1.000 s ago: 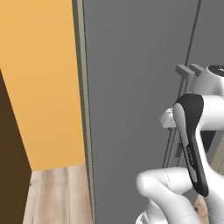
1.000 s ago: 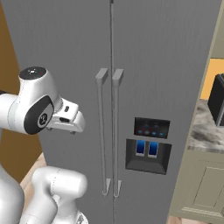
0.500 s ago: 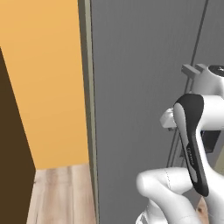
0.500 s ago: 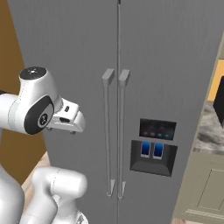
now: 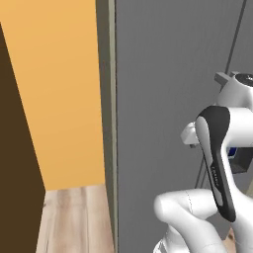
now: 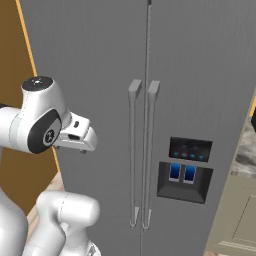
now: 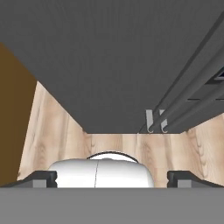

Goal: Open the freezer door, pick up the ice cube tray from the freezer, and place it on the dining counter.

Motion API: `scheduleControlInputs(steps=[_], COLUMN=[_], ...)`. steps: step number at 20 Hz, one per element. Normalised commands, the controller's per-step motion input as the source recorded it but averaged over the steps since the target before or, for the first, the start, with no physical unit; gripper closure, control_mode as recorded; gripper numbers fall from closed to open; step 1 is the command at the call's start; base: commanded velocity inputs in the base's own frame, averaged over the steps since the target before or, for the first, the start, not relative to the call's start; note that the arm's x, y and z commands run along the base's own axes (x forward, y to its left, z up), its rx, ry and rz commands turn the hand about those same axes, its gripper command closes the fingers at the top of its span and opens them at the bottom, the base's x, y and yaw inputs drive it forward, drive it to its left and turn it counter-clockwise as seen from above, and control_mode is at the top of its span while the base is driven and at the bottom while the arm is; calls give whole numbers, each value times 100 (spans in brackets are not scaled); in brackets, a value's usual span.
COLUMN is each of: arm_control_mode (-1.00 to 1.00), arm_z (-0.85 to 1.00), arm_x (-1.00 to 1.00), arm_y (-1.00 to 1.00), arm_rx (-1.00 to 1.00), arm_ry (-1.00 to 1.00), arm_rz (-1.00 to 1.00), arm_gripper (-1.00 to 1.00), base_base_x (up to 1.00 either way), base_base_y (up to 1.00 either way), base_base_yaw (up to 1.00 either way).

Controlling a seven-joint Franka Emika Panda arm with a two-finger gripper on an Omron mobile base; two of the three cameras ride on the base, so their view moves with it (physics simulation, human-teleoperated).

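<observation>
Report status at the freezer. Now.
Hand open, empty, short of the freezer door. Door shut, its handle untouched. Nothing seen between hand and door.

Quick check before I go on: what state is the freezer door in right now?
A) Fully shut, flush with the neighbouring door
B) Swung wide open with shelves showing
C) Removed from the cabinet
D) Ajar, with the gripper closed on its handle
A: in the right base view the freezer door lies flush beside the door with the dispenser, both bar handles side by side, and the gripper hangs open, touching neither.
</observation>
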Motion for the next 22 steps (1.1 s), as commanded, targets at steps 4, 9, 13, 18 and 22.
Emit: scheduleControlInputs(steps=[4, 9, 13, 18, 22], arm_control_mode=[100, -100, -100, -100, -100], arm_z=[0, 0, 0, 0, 0], arm_x=[0, 0, 0, 0, 0], arm_y=[0, 0, 0, 0, -18], arm_rx=[0, 0, 0, 0, 0], arm_ry=[0, 0, 0, 0, 0], arm_rz=[0, 0, 0, 0, 0], arm_gripper=[-100, -100, -100, -100, -100], base_base_x=[1, 0, 0, 0, 0], base_base_y=[21, 0, 0, 0, 0], base_base_yaw=[0, 0, 0, 0, 0])
